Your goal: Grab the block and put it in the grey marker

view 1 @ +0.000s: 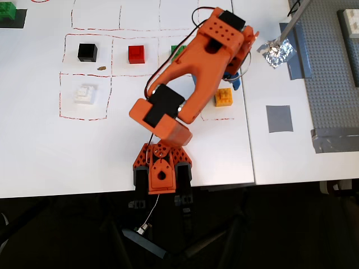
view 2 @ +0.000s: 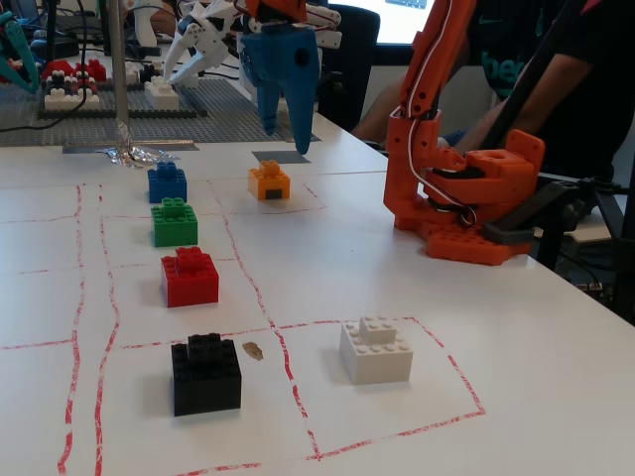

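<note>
The orange-yellow block (view 2: 269, 181) stands in a red-dashed square on the white table. It also shows in the overhead view (view 1: 224, 96), just right of the arm. My blue gripper (view 2: 285, 141) hangs above and just behind the block, open and empty, with its fingertips pointing down. In the overhead view the gripper (view 1: 234, 82) is mostly hidden under the orange arm. The grey marker (view 1: 279, 118) is a flat dark square of tape to the right of the block. In the fixed view the marker (view 2: 279, 157) lies behind the block, below the gripper.
A blue (view 2: 167, 182), a green (view 2: 175, 221), a red (view 2: 190, 277), a black (view 2: 205, 373) and a white brick (view 2: 376, 349) sit in dashed squares. Crumpled foil (view 1: 276, 53) and a long grey studded baseplate (view 1: 331, 73) lie beyond the marker. The arm's base (view 1: 161, 168) is at the table's front edge.
</note>
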Controlling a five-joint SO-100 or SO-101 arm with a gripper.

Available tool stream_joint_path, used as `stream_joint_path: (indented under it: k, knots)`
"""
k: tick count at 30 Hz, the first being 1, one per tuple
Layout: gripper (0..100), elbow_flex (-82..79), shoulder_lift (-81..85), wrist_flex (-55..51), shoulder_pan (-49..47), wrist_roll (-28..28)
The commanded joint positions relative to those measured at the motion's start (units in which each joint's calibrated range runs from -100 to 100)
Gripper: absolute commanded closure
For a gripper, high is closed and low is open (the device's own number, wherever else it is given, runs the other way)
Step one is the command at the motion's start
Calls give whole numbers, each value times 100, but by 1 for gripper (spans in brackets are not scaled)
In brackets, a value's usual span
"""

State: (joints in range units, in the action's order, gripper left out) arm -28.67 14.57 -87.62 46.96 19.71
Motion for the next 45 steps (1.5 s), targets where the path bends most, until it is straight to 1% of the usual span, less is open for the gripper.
stream_joint_path:
  k: [1,6,13,26,33,34,35,38,40,41,43,45]
  knots:
    - [63,565,30,150,328,83]
    - [59,492,-358,460,540,93]
    - [59,556,-755,778,584,132]
    - [63,492,-1444,1374,549,225]
    - [67,438,-1642,1685,628,190]
    - [69,438,-1668,1701,646,186]
    - [75,438,-1694,1725,655,166]
    - [79,411,-1702,1791,725,147]
    - [89,392,-1694,1840,796,93]
    - [91,383,-1677,1848,822,73]
    - [100,347,-1608,1831,875,10]
    - [100,302,-1521,1807,919,-39]
